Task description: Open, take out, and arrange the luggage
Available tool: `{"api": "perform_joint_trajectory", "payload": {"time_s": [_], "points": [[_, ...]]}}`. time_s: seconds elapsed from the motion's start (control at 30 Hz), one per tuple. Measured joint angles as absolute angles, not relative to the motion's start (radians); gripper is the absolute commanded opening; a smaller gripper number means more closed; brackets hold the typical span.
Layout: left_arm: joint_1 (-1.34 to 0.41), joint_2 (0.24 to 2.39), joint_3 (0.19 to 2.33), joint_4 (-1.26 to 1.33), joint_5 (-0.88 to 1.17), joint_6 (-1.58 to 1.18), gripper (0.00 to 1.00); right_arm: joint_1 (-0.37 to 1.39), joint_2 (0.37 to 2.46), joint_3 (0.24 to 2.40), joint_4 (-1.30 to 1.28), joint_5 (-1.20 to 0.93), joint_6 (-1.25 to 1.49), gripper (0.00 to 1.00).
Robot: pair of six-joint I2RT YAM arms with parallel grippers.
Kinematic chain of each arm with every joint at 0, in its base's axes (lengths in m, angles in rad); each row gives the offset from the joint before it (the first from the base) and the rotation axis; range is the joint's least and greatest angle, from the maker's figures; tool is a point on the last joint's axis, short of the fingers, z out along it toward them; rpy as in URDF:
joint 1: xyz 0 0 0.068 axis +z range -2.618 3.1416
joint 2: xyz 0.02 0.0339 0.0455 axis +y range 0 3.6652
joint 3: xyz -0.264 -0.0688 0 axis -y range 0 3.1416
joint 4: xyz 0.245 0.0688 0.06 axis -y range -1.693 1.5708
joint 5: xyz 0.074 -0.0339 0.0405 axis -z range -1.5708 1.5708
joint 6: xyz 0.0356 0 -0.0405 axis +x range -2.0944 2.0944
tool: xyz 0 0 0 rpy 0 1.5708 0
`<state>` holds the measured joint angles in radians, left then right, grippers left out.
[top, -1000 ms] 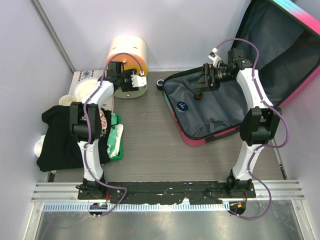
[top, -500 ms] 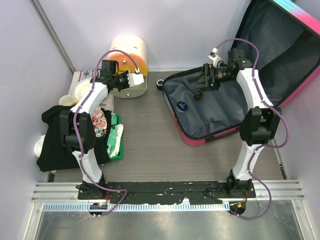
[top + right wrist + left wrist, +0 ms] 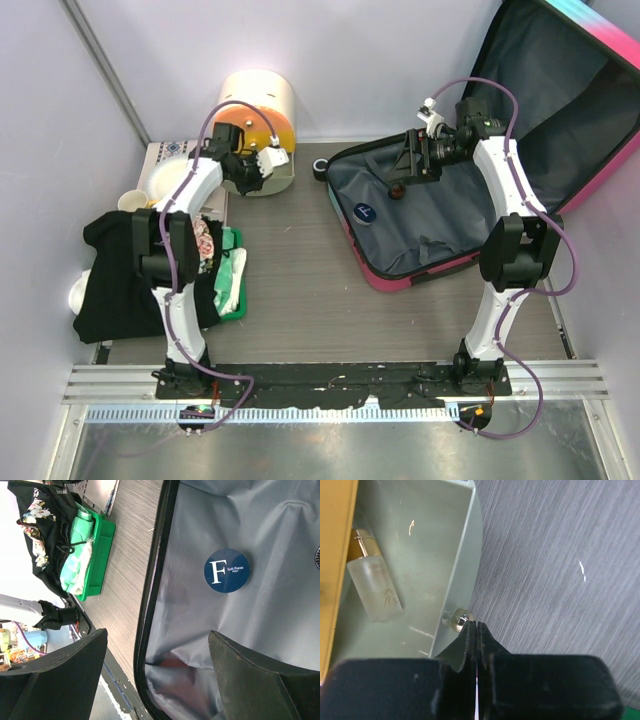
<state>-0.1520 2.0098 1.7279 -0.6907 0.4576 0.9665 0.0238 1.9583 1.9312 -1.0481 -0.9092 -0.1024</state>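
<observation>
While my left gripper [image 3: 476, 627] is pressed together on nothing, tips beside the drawer knob [image 3: 456, 618] | right gripper [image 3: 156, 645] spread over the luggage [image 3: 430, 225], lying open far right | risk: tips skid off knob, jolting drawer [image 3: 462, 555] and frosted bottle [image 3: 372, 580]

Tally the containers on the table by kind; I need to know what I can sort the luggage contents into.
Suitcase, open: 1
Drawer box, round, drawer pulled out: 1
Tray, green: 1
Total: 3
</observation>
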Motion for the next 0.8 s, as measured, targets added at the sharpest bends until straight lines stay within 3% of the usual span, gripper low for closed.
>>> {"api": "perform_joint_trajectory", "payload": {"time_s": [0.27,0.53,0.8], "points": [[-0.152,2.098,1.761,-0.608,0.388,0.838,0.00,0.024,1.958,1.931,-1.060,-0.871,-0.120,0.89],[-0.152,2.121,1.710,-0.300,0.286,0.780,0.00,0.024,1.958,1.930,-1.069,-0.849,-0.130,0.89],[-0.155,2.272,1.846,-0.177,0.234,0.757,0.00,0.024,1.958,1.930,-1.071,-0.842,-0.130,0.89]]}}
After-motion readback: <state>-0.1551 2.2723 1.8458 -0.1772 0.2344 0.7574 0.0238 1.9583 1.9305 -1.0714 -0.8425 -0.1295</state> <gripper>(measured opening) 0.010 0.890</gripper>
